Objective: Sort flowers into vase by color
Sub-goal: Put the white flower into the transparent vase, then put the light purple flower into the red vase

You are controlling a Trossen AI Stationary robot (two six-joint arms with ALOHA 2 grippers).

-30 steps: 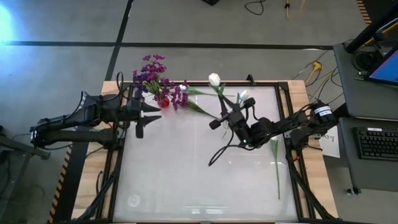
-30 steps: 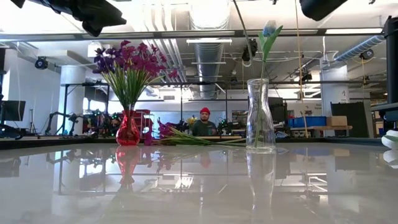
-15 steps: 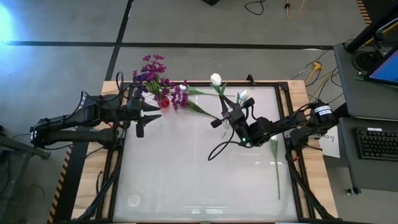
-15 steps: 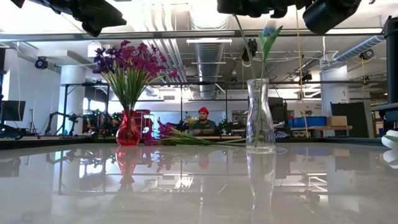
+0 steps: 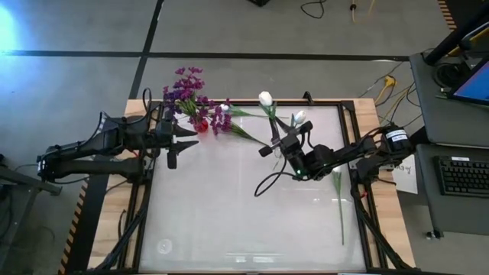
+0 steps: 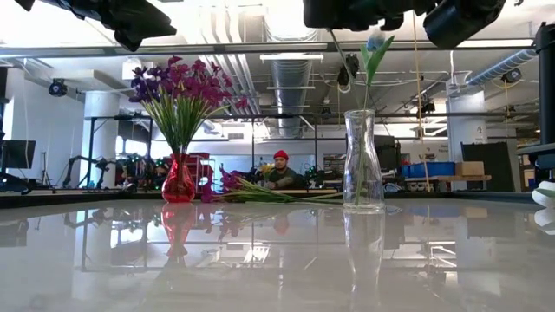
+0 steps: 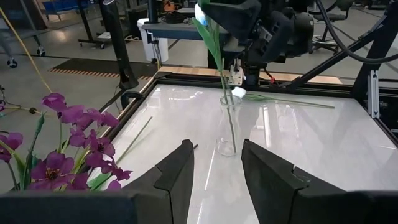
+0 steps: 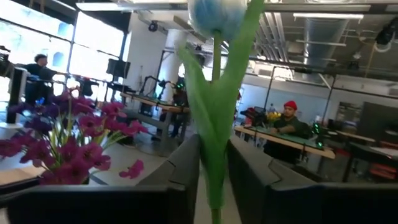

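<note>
Overhead, right fingers (image 8: 214, 180) are opening around a white tulip (image 8: 216, 37) (left fingers (image 7: 214, 177) apart, empty).

— What sort of place have you set up in?

— You're in a robotics lab, a big open hall: bare ducts (image 6: 290, 82) and strip lights run overhead, the floor (image 5: 252, 27) is grey concrete with loose cables (image 5: 325, 9), and workbenches (image 8: 283, 140) stand behind, where a person (image 6: 279, 170) sits (another sits at screens further off).
</note>
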